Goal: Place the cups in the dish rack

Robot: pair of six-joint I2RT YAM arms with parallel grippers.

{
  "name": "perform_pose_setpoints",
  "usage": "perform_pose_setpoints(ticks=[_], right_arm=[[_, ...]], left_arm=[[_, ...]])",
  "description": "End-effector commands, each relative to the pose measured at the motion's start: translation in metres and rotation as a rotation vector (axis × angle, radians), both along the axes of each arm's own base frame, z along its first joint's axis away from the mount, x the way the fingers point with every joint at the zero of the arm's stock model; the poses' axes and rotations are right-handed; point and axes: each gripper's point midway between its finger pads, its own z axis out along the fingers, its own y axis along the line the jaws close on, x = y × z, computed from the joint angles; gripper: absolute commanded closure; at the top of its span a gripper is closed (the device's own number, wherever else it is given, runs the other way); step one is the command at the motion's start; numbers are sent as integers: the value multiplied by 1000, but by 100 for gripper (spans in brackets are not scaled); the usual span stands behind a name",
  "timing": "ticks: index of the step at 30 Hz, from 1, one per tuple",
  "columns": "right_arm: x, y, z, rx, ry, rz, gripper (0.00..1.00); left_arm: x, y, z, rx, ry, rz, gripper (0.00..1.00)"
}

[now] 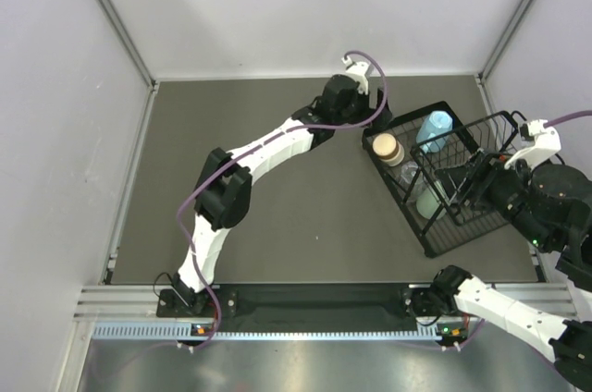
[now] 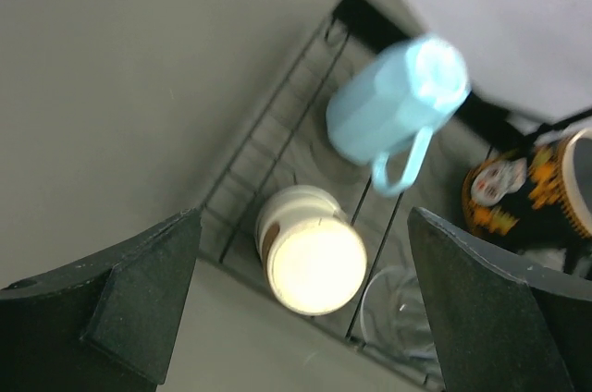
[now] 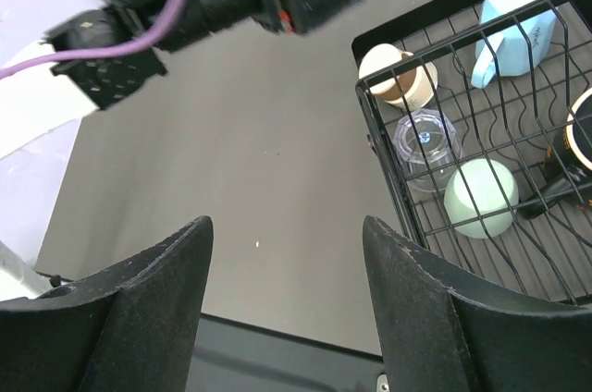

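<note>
All the cups I can see stand in the black wire dish rack (image 1: 435,246) at the right. The light blue mug (image 1: 435,128) is at the rack's far end. An upside-down amber-tinted cup (image 1: 387,147) with a cream-looking base is at its left corner. The clear ribbed cup (image 1: 410,173) and the mint green tumbler (image 1: 427,200) are nearer. The dark mug (image 3: 581,142) shows at the right wrist view's edge. My left gripper (image 1: 363,115) is open and empty above the rack's far left corner. My right gripper (image 1: 453,190) is open and empty over the rack.
The rack has a raised wire basket section (image 1: 495,147) on its right side. Grey walls close the table at the back, left and right. The left arm's purple cable (image 1: 375,87) loops beside the rack. A metal rail (image 1: 305,304) runs along the near edge.
</note>
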Motion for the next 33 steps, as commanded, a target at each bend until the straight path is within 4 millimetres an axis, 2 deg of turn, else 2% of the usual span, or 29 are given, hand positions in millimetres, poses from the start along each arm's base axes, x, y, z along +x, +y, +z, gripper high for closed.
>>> perform_pose_setpoints(ticks=[1, 4, 13, 18, 19, 23, 25, 27, 28, 29, 31, 32, 33], right_arm=[[3, 4, 7, 7, -29, 18, 34], [0, -1, 7, 2, -30, 7, 34], [-5, -8, 4, 1, -16, -7, 34], [-6, -7, 2, 6, -8, -11, 34], [-6, -8, 2, 7, -9, -9, 34], [-7, -8, 1, 11, -5, -12, 34], [-7, -8, 1, 13, -9, -12, 34], [-6, -9, 1, 11, -9, -18, 33], [-7, -10, 1, 13, -10, -20, 33], [-7, -10, 1, 12, -11, -20, 33], [-8, -11, 1, 17, -12, -24, 34], [-8, -12, 1, 15, -13, -25, 34], [-8, -12, -1, 16, -9, -28, 33]], left_arm=[[-14, -12, -41, 81, 54, -79, 2], [-20, -21, -60, 120, 56, -94, 2], [-30, -37, -95, 222, 25, -68, 2], [-28, -35, -96, 250, 1, -39, 2], [-30, -36, -88, 237, -13, -40, 2], [-37, -40, -91, 237, -21, -58, 3], [-38, -39, -102, 264, 4, -60, 8], [-37, -40, -101, 267, 10, -56, 15], [-38, -38, -108, 284, 25, -60, 25], [-37, -40, -105, 282, 21, -65, 32], [-38, -41, -105, 283, 19, -73, 40], [-37, -41, -103, 282, 16, -72, 49], [-37, -42, -102, 279, 16, -72, 51]])
